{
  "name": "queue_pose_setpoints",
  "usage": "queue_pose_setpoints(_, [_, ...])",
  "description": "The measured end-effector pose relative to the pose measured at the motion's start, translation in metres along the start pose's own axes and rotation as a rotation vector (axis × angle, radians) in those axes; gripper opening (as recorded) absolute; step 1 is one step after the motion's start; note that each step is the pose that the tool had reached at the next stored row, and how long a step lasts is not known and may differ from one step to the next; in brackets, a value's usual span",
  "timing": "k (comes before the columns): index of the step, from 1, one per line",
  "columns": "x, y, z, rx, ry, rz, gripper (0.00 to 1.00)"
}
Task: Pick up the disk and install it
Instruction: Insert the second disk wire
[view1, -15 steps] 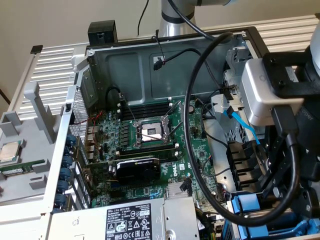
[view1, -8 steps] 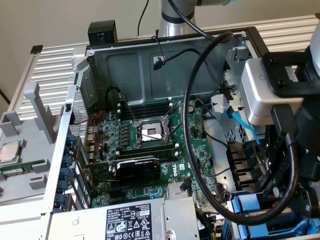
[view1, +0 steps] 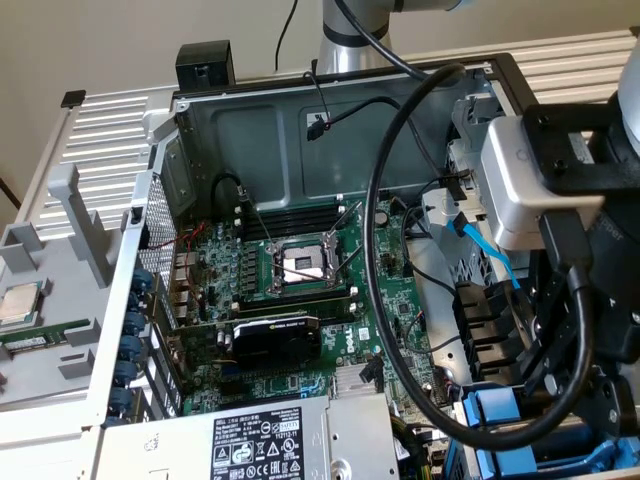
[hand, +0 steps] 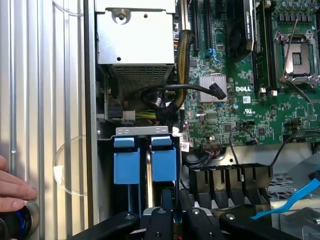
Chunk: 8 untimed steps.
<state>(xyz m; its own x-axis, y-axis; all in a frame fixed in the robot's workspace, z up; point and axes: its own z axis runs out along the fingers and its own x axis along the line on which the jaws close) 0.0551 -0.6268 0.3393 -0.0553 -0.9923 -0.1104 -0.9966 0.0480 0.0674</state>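
1. A person's hand (hand: 12, 190) rests on the ribbed metal bench (hand: 45, 100) outside the computer case wall. Keep it outside the case while the arm works.
2. The power-supply box (hand: 135, 42) sits along the case's edge, with a bundle of cables (hand: 182, 55) running beside it toward the drive bay.
3. The disk (hand: 145, 160) sits in the drive bay at the case's corner, its blue carrier tabs standing side by side under a metal bracket. Whether it is fully seated cannot be judged.
4. The gripper (hand: 167, 212) sits over the bay, its dark fingers drawn nearly together on the disk's carrier at its near end. Judgement: keep the carrier square to the bay rails and press straight along them.
5. The motherboard (hand: 250, 100) lies beyond, with the open CPU socket (hand: 300, 55).
6. A loose blue cable (hand: 290, 200) and the black fan shroud (hand: 232, 180) lie close beside the bay and could snag.
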Motion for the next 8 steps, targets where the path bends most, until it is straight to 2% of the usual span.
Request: queue_pose_setpoints(8, [-0.0004,0.0002,0.0001,0.0004,-0.0009,0.002,0.16])
